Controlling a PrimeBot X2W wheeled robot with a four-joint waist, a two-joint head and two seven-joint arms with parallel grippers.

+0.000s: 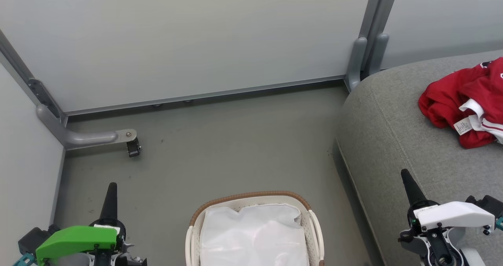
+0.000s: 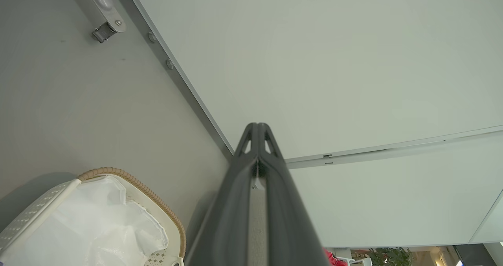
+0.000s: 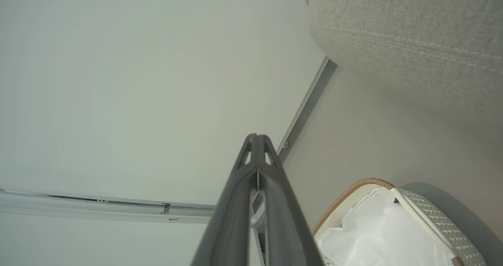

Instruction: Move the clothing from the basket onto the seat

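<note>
The red clothing, with white trim and a small white label, lies bunched on the grey seat at the right edge of the head view. The white basket with its brown rim stands on the floor at the bottom centre, showing just its white liner. My left gripper is shut at the lower left, left of the basket. My right gripper is shut at the lower right, over the seat's near edge. The wrist views show each gripper with fingers pressed together, holding nothing, and the basket beside them.
Pale partition walls close off the back and left. A grey metal foot with a bracket juts onto the floor at the left, and a grey post stands by the seat's far corner. Bare grey floor lies between basket and wall.
</note>
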